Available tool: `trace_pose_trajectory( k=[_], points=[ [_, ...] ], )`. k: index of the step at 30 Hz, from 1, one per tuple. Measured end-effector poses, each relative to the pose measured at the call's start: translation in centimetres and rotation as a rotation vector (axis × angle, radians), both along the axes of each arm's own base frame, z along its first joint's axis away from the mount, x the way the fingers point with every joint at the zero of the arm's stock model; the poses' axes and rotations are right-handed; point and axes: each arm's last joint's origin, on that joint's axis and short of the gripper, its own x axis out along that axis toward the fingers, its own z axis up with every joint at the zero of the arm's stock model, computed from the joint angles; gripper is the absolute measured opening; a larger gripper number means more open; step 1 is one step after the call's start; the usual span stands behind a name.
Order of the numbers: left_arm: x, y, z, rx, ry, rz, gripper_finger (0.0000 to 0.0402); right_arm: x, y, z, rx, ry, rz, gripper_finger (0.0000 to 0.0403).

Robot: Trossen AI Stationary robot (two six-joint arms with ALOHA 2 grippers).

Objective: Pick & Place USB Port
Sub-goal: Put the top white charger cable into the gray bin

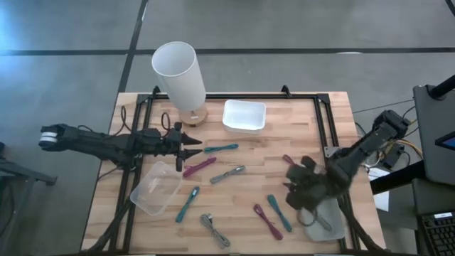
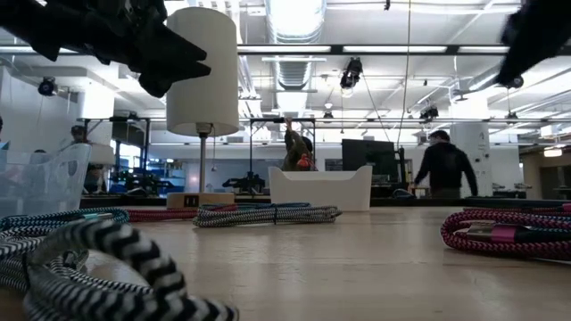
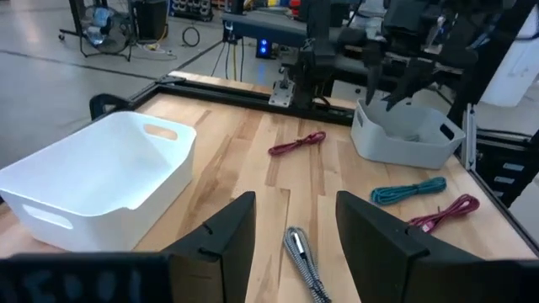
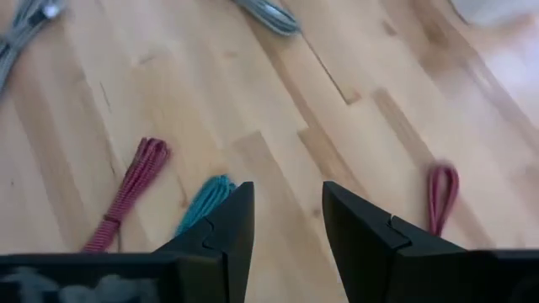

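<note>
While both hands are empty with fingers apart, the step in hand looks like choosing a cable, not carrying one. The right hand [image 1: 302, 190] hovers just beside the grey bin [image 1: 328, 219], with a teal USB cable [image 4: 205, 204] and a magenta USB cable [image 4: 128, 192] lying on the desk [image 1: 249, 199] just ahead of its fingertips. The left hand [image 1: 186, 144] is held nearly level, short of a grey braided cable [image 3: 301, 257], the white tray [image 3: 93, 181] to one side. Next, I judge, one hand must drop squarely over a bundle and close.
</note>
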Motion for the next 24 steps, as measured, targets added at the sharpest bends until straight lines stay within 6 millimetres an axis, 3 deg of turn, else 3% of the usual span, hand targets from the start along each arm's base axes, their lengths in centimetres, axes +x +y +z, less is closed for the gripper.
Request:
trace_pose_trajectory(
  k=[10, 18, 24],
  points=[
    [0.6, 0.0, 0.2, 0.000, 0.010, -0.001, 0.0169, 6.2, -4.5, -2.0, -0.094, -0.086, 0.324, 0.0137],
    [0.7, 0.0, 0.1, -0.002, 0.015, -0.003, 0.0169, 9.8, -7.3, -4.9, -0.168, -0.051, 0.403, 0.0137],
    [0.7, 0.0, 0.0, -0.003, 0.019, -0.002, 0.0169, 12.8, -8.1, -7.9, -0.195, -0.096, 0.472, 0.0137]
  ],
)
